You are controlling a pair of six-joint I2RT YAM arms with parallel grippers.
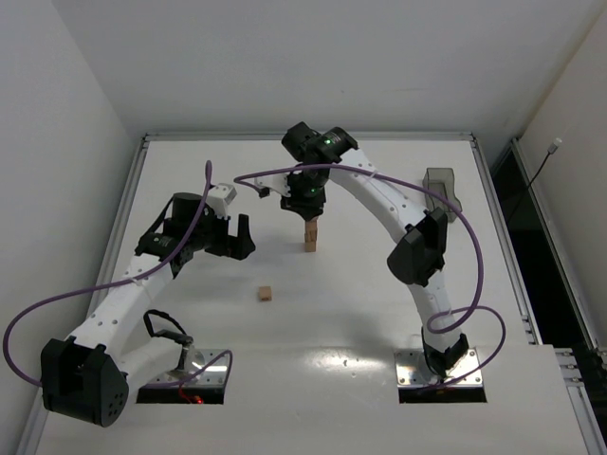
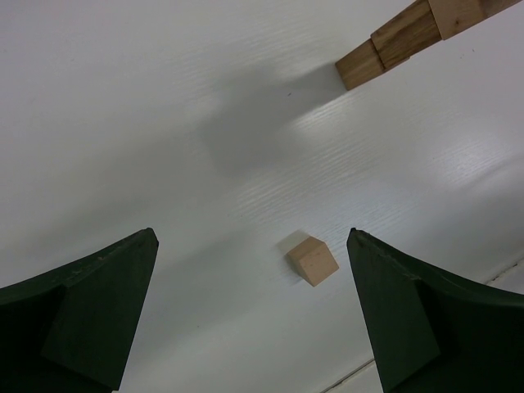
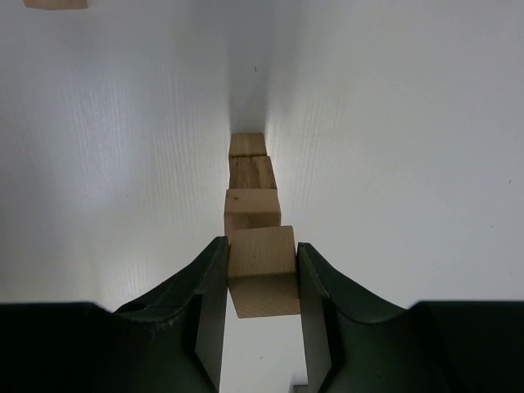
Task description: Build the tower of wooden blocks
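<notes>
A wood block (image 3: 260, 260) is pinched in the right claw (image 3: 262, 250), with the tower (image 3: 250, 176) right below it for stacking, while the left claw (image 2: 252, 239) is spread wide above a spare block (image 2: 312, 259).

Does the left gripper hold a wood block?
No, the left gripper stands open and empty, and the loose block lies on the table beyond it.

worktop (image 1: 360, 313): white, framed by metal rail (image 1: 209, 136) | walls (image 1: 285, 57): plain white, evenly lit | dark gap (image 1: 542, 248) seen at right
</notes>
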